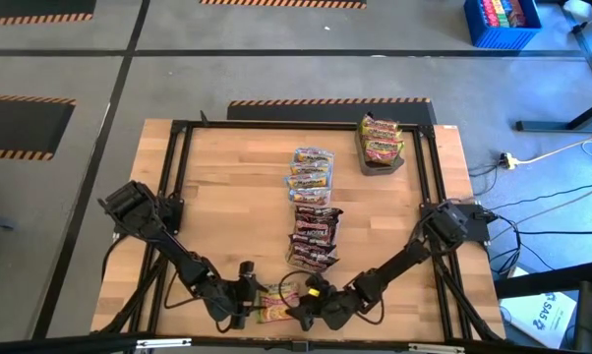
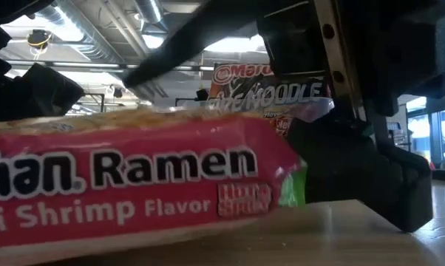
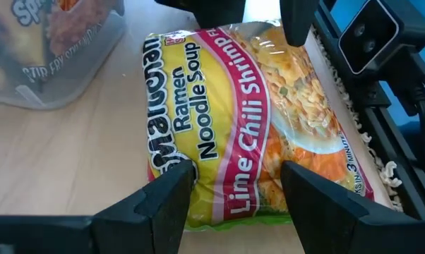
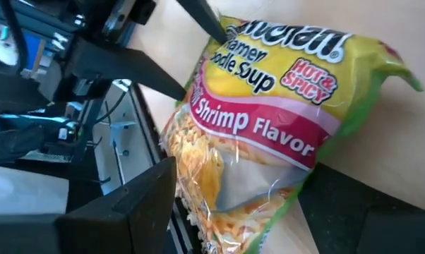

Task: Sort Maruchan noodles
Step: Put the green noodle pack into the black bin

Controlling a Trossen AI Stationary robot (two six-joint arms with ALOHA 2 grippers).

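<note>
Yellow-green-red noodle packet point(image 3: 248, 120) lies between left gripper point(image 3: 237, 187) and right gripper point(image 4: 262, 212), both fingers spread

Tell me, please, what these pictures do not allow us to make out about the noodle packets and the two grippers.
- High view: the yellow packet is partly covered by the left gripper and right gripper; contact cannot be judged.
- High view: labels of the maroon packets and pale blue packets are too small to read.
- Low view: the yellow packet fills the lower left of the frame; its left end is cut off.
- Left wrist view: the clear tub is cropped and blurred.
</note>
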